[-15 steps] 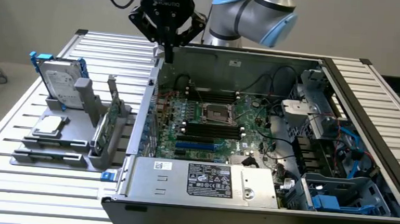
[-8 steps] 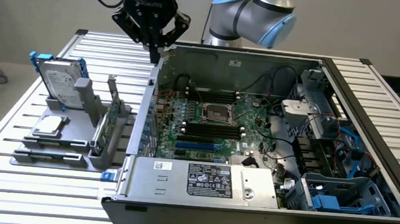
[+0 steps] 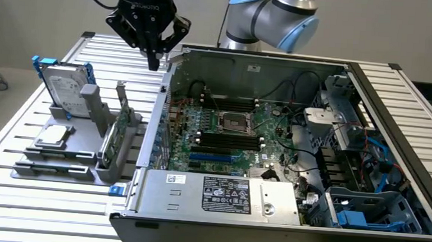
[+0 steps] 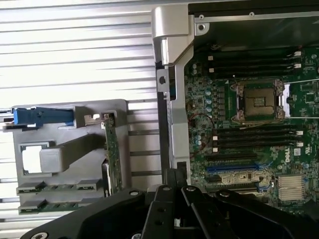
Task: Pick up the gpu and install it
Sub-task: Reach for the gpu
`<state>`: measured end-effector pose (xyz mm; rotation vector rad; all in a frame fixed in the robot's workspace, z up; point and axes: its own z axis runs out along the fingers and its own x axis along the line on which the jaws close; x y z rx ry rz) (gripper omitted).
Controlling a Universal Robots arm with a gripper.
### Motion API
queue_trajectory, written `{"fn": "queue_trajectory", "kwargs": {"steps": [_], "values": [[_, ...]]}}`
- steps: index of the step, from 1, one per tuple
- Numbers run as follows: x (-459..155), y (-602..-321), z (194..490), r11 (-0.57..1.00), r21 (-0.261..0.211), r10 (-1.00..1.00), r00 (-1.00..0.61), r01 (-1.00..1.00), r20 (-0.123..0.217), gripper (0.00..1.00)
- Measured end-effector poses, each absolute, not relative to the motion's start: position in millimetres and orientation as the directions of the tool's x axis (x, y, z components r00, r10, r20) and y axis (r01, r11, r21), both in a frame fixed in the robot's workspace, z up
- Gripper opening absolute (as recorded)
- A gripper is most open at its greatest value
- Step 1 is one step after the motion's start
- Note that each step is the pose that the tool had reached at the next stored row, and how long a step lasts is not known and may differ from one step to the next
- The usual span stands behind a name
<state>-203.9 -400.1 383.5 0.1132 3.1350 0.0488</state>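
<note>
While the gpu (image 3: pixel 123 122) stands on edge in the grey rack (image 3: pixel 86 147) on the worktop (image 3: pixel 30 211), just beside the open computer case (image 3: pixel 279 66) on the exterior view's left, the gripper (image 3: pixel 156 64) hangs above the case's corner, apart from the card, its fingers pressed together on nothing. The pick-up looks not yet begun; a grasp calls for parted fingers lined up over the card's top edge. DELL shows on the motherboard (image 4: pixel 286 155); the power supply (image 3: pixel 271 206) label's print is too small to read.
</note>
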Motion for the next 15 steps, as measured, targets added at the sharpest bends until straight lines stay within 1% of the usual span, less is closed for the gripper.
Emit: {"fn": "queue_trajectory", "kwargs": {"steps": [15], "values": [[-236.2, -405.0, 372.8, 0.997, 0.025, 0.071, -0.997, 0.072, 0.010, 0.11]]}}
